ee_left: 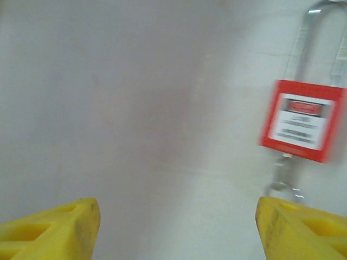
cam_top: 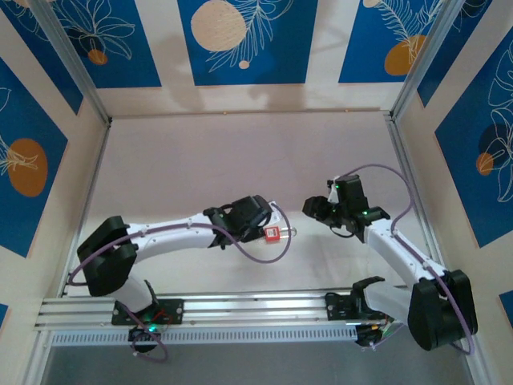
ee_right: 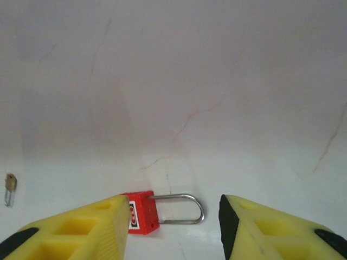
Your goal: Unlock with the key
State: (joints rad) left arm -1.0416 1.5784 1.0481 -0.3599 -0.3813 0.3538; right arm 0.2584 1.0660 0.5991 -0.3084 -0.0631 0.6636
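Observation:
The red padlock lies flat on the pale table between my two arms, its silver shackle pointing right. In the right wrist view the padlock sits below and beyond my open right gripper, whose left finger covers part of the body. The key, a small brass piece with a wire loop, lies on the table to the padlock's left. In the left wrist view the padlock is at the right and the key's loop lies just under it, by the right finger. My left gripper is open and holds nothing.
Metal rails run along the near edge by the arm bases. Blue patterned walls close the table in on three sides. A purple cable loops from the left arm near the padlock.

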